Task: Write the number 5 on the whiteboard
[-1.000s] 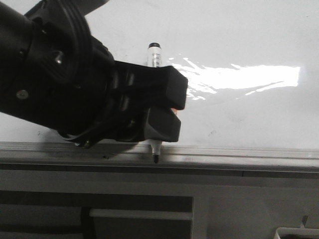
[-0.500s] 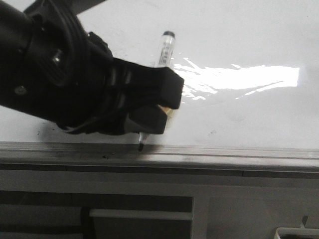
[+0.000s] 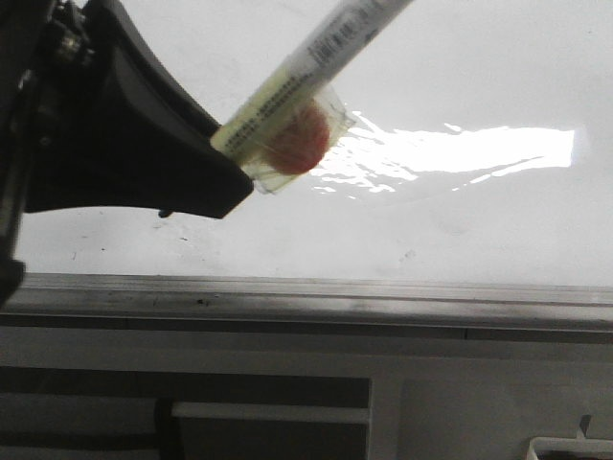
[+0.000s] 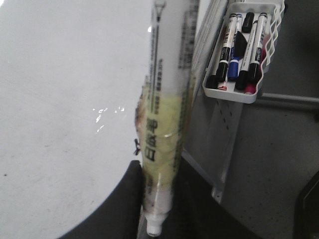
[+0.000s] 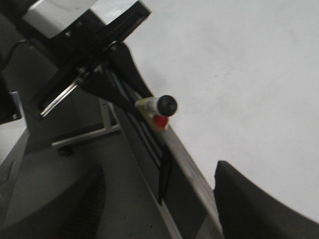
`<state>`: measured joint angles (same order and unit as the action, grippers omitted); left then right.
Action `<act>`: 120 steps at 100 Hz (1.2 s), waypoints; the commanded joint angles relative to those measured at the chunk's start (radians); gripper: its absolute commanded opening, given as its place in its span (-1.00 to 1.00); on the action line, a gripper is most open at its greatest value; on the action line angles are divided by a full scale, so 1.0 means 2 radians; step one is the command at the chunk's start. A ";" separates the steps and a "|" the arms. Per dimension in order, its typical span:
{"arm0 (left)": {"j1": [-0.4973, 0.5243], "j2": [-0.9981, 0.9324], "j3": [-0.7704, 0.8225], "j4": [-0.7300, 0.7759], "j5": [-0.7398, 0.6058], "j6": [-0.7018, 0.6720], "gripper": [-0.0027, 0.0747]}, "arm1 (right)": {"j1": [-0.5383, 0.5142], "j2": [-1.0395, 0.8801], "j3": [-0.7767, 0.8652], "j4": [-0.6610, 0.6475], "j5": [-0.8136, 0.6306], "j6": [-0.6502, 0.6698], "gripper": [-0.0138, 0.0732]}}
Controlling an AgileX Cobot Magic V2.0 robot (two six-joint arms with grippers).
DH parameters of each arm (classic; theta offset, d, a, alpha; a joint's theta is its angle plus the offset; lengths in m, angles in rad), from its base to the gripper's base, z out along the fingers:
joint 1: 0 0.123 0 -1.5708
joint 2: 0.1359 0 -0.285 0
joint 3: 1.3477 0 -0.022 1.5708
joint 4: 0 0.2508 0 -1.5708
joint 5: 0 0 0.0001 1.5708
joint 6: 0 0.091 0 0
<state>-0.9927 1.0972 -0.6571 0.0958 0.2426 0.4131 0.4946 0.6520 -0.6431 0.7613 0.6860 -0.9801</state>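
Left claw is gripping a marker, fingers closed on the barrel, tip visible; no strokes of the 5 are showing anywhere on the whiteboard. The board is lying beneath the claw, its grey rail running just beside the claw. Risk: the marker is sitting steeply tilted and could skid or slip when pressed. Right claw is standing open, holding nothing.
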 commanded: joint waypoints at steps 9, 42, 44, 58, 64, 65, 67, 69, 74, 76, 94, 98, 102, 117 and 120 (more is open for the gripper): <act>-0.009 -0.014 -0.015 0.051 -0.020 0.001 -0.98 | 0.064 0.056 -0.021 0.026 -0.079 -0.020 0.31; -0.076 -0.014 -0.015 0.137 -0.020 0.001 -0.98 | 0.149 0.121 -0.029 0.026 -0.170 -0.020 0.38; -0.077 -0.014 -0.015 0.137 -0.022 0.001 -0.98 | 0.151 0.124 -0.029 0.026 -0.170 -0.020 0.38; -0.077 -0.014 -0.015 0.136 -0.023 0.001 -0.98 | 0.162 0.148 -0.029 0.025 -0.173 -0.020 0.38; -0.077 -0.014 -0.015 0.136 -0.025 0.001 -0.98 | 0.163 0.157 -0.029 0.025 -0.174 -0.020 0.38; -0.077 -0.014 -0.015 0.136 -0.025 0.001 -0.98 | 0.163 0.159 -0.029 0.025 -0.174 -0.020 0.38; -0.077 -0.014 -0.015 0.136 -0.026 0.001 -0.98 | 0.163 0.163 -0.029 0.025 -0.175 -0.020 0.38; -0.077 -0.014 -0.015 0.136 -0.027 0.001 -0.98 | 0.163 0.165 -0.029 0.025 -0.178 -0.020 0.38; -0.077 -0.014 -0.015 0.136 -0.026 0.001 -0.98 | 0.163 0.173 -0.029 0.025 -0.181 -0.020 0.37; -0.077 -0.015 -0.015 0.136 -0.026 0.001 -0.98 | 0.163 0.175 -0.029 0.025 -0.181 -0.020 0.37; -0.077 -0.021 -0.015 0.136 -0.027 0.001 -0.98 | 0.163 0.191 -0.029 0.025 -0.181 -0.020 0.06; -0.077 -0.021 -0.015 0.136 -0.027 0.001 -0.98 | 0.163 0.191 -0.029 0.025 -0.181 -0.020 -0.06; -0.077 -0.022 -0.015 0.136 -0.027 0.001 -0.98 | 0.163 0.191 -0.029 0.025 -0.181 -0.020 -0.20; -0.077 -0.022 -0.015 0.134 -0.029 0.001 -0.98 | 0.163 0.191 -0.029 0.025 -0.181 -0.020 -0.67; -0.077 -0.022 -0.015 0.134 -0.029 0.001 -0.98 | 0.163 0.191 -0.029 0.025 -0.181 -0.020 -0.77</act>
<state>-1.1394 1.0729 -0.6534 0.3478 0.2873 0.3927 0.8197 1.0412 -0.6659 0.7781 0.3511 -1.0173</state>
